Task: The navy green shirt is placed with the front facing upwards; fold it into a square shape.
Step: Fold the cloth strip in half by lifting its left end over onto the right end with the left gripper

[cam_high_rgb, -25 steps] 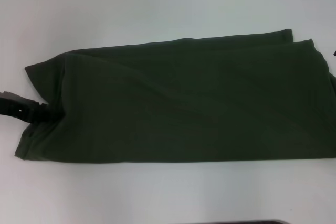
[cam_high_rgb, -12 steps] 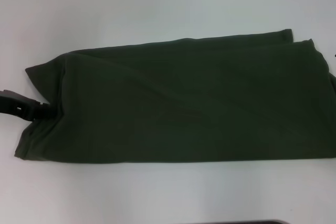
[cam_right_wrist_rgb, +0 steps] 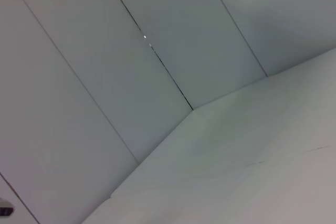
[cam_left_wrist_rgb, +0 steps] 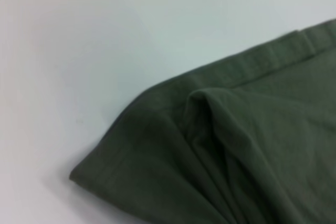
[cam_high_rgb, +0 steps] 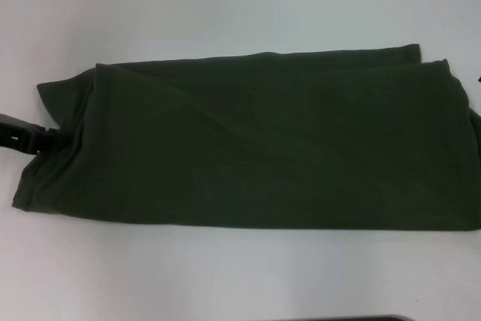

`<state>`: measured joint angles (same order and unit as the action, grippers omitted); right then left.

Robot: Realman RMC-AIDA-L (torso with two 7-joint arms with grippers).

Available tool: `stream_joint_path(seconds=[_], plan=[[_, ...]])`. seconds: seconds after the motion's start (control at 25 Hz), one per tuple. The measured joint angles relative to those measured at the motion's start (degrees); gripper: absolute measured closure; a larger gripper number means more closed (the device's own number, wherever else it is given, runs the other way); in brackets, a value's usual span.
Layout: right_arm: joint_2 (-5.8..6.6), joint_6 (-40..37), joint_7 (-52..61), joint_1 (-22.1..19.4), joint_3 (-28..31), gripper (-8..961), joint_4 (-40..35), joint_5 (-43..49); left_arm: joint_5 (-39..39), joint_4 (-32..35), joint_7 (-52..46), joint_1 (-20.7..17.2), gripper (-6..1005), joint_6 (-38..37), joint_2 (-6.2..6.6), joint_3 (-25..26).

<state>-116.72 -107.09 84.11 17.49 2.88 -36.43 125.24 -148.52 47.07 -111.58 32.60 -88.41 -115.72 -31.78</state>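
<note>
The navy green shirt (cam_high_rgb: 263, 140) lies on the white table as a long folded band running left to right, plain side up, with no lettering showing. My left gripper (cam_high_rgb: 51, 138) comes in from the left edge and meets the shirt's left end, where its tips are pinched on the cloth just below a sleeve corner. A hemmed corner of the shirt (cam_left_wrist_rgb: 236, 150) with a raised fold fills the left wrist view. The right wrist view holds only wall panels and bare table. My right gripper is out of view.
The white table (cam_high_rgb: 225, 5) stretches behind and in front of the shirt. A dark strip (cam_high_rgb: 346, 318) shows at the bottom edge of the head view. The shirt's right end runs off the picture's right edge.
My left gripper has drawn back to the left. The shirt's left end has slid left and farther back with it, and the upper edge now lies straighter.
</note>
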Motion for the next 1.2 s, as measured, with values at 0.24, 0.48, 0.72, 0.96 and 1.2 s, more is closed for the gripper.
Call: stream_joint_path(seconds=[0.24,0.48,0.72,0.96,1.2], plan=[[-0.46,0.54,-0.39,0.59,-2.46,36,0.08,0.53,2.34,0.93,0.23,0.0,935,-2.2,0.48,0.21],[-2.08,3.83,-1.19,1.92,-9.18,36,0.29,0.58,5.27,3.59,0.38,-0.35,937,-5.91,0.6,0.68],[-2.61,8.56,-2.39,4.45,-14.31,37,4.55,0.62,7.65,3.9,0.48,-0.08,938,-7.12,0.59,1.09],[-2.78,16.45,-4.89,9.12,-17.35,37,11.16,0.53,9.96,3.91,0.58,0.47,939,-7.46,0.48,0.98],[-2.82,21.72,-6.41,13.33,-20.65,36,15.44,0.51,9.9,3.5,0.82,0.68,940,-6.29,0.3,0.38]])
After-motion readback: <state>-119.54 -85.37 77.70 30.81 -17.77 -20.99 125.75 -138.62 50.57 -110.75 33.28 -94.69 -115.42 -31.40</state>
